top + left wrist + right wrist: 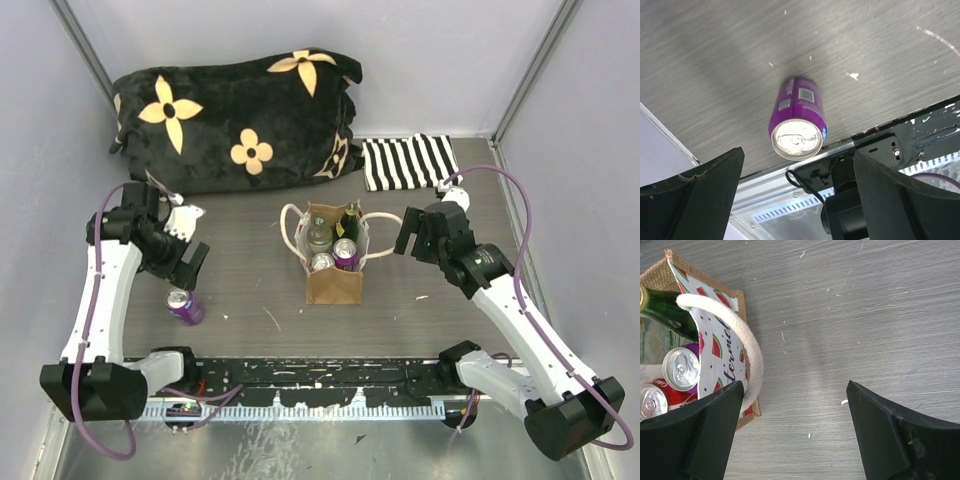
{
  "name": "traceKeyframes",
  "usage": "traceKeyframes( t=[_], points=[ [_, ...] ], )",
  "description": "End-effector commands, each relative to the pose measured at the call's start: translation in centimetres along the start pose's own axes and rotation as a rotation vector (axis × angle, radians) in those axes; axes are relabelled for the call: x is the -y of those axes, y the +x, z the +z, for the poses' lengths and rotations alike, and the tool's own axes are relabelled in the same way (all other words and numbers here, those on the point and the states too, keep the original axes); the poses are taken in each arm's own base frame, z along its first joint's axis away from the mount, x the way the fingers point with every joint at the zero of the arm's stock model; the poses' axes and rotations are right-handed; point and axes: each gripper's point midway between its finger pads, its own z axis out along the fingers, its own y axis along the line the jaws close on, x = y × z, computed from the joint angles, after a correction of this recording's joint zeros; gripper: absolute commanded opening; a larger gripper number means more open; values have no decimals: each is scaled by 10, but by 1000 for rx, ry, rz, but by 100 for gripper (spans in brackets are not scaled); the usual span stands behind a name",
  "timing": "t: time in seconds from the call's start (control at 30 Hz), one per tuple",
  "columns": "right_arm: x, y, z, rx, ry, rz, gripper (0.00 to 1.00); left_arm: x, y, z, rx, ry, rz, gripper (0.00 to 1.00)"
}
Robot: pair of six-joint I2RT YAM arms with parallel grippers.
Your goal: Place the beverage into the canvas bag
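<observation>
Operator: Jaws on both arms gape wide, empty.
Listener: The purple can (799, 120)?
Operator: Upright on the surface (250, 290) below my left jaws. The canvas bag (705, 270) beside my right jaws is crowded. I think an off-centre close could topple the can.

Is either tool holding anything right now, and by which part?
Nothing is held. The left tool hangs open above the purple can; the right tool is open beside the canvas bag.
</observation>
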Motion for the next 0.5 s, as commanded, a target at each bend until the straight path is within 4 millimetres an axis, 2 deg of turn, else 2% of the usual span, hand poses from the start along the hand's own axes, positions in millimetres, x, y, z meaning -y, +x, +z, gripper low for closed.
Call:
traceKeyframes(
  t=[0.0, 0.2, 0.47],
  points=[
    [-3, -2, -3, 16, -24, 20, 90, 6, 42, 11, -107, 40, 123, 98],
    [-3, -4, -5, 20, -25, 16, 90, 6, 56, 29, -131, 66, 102, 98],
    [-2, -7, -8, 23, -20, 13, 90, -5, 58, 51, -141, 106, 51, 98]
  ],
)
